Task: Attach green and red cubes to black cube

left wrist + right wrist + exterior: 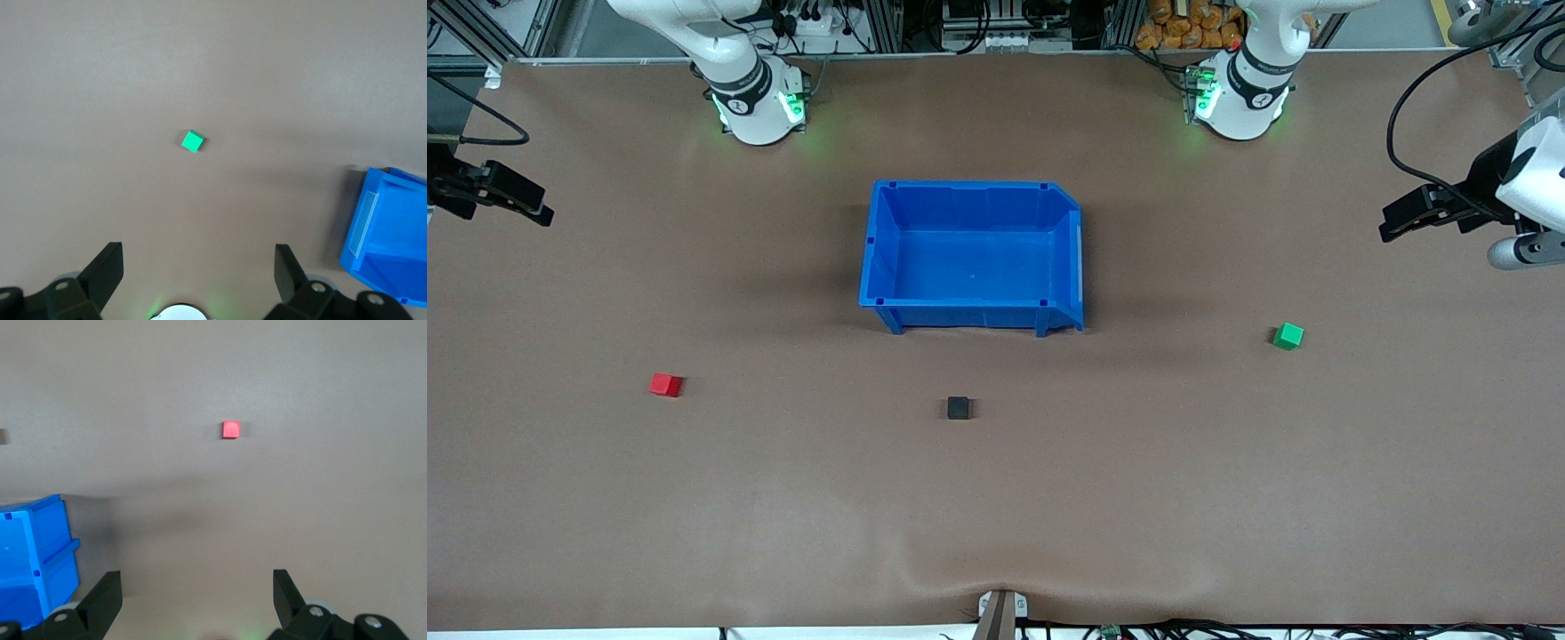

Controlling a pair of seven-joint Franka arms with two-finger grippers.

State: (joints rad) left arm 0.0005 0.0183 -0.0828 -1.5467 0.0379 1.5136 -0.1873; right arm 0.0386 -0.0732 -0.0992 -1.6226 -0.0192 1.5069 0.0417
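Observation:
The black cube (958,407) lies mid-table, nearer to the front camera than the blue bin. The red cube (665,384) (231,429) rests toward the right arm's end of the table. Toward the left arm's end sits the green cube (1288,335) (193,141). My left gripper (1392,227) (199,267) hangs open high over the table's edge at its own end, well apart from the green cube. My right gripper (538,212) (197,590) is likewise open and holds nothing, high over its end, away from the red cube.
A large blue bin (969,316) (363,223) (57,547) stands at the table's centre between the two arm bases, with nothing in it. Brown mat covers the whole table. Cables and racks line the edge by the bases.

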